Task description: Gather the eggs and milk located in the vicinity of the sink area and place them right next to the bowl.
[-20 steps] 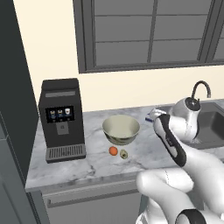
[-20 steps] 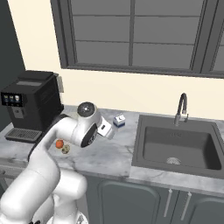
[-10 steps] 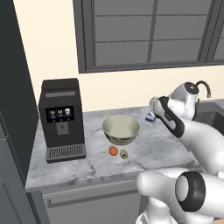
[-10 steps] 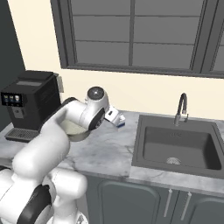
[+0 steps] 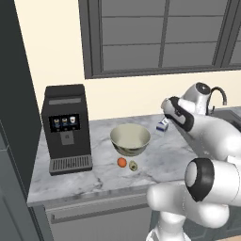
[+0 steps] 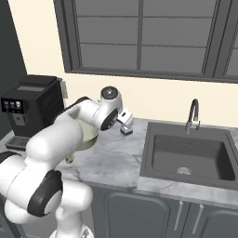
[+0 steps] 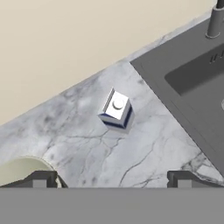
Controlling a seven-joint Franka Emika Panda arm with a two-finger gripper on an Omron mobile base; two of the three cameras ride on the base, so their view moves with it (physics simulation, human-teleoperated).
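The gripper hangs with jaws spread wide above the milk; both eggs lie beside the bowl.

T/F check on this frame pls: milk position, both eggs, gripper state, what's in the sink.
1. The milk carton stands on the counter between the bowl and the sink. True.
2. The gripper is shut on the carton. False: it is open, above the carton, holding nothing.
3. Both eggs lie on the counter in front of the bowl, the orange egg beside the spotted egg. True.
4. An egg lies in the sink. False: the basin holds nothing but its drain.
5. The bowl sits right of the sink. False: it sits between the coffee machine and the sink.
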